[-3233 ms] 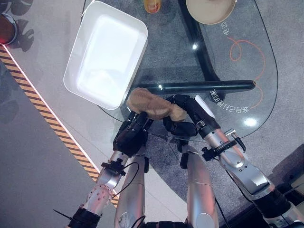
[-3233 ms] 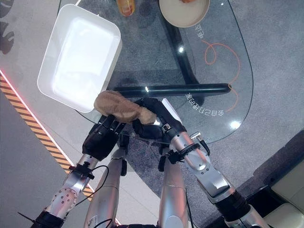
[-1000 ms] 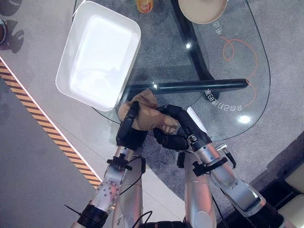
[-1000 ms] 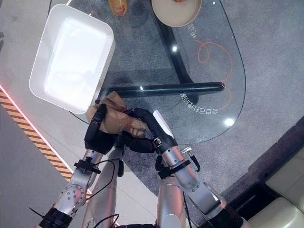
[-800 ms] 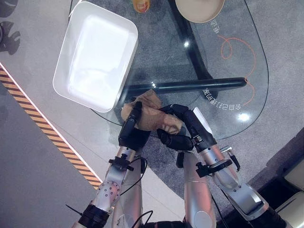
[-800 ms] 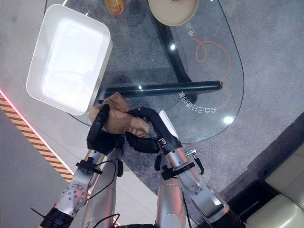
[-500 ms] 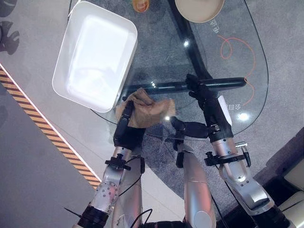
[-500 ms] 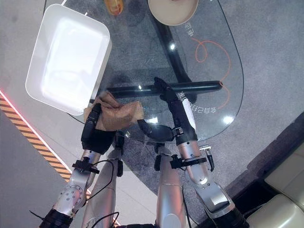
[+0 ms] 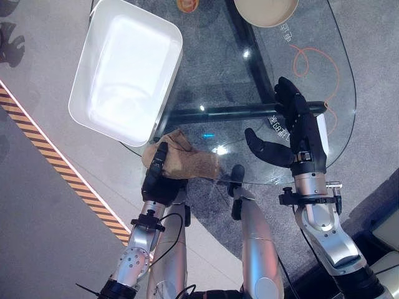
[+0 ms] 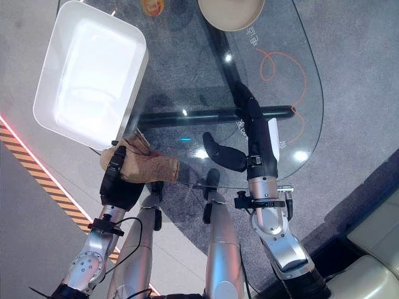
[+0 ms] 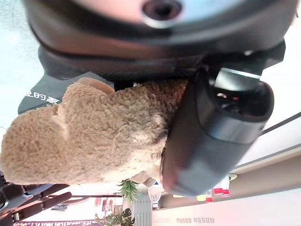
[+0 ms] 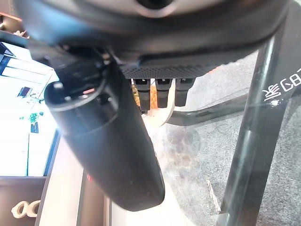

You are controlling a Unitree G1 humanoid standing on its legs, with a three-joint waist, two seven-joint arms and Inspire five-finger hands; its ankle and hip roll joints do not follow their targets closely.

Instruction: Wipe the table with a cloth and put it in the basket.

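L hand (image 9: 161, 179) w/ fingers curled round fuzzy tan cloth (image 9: 187, 163) at near-left edge of glass tabletop (image 9: 324, 75), just near the white rectangular basket (image 9: 159, 121), prob. set for the drop. R hand (image 9: 298, 128) flat over the glass, fingers straight, wide, empty.

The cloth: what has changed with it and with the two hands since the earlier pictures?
The right hand let go of the cloth and moved away to the right over the glass table, its fingers now straight. The left hand alone now grips the cloth at the table's near edge. The white basket stayed beside the table, and the bowl at the far end.
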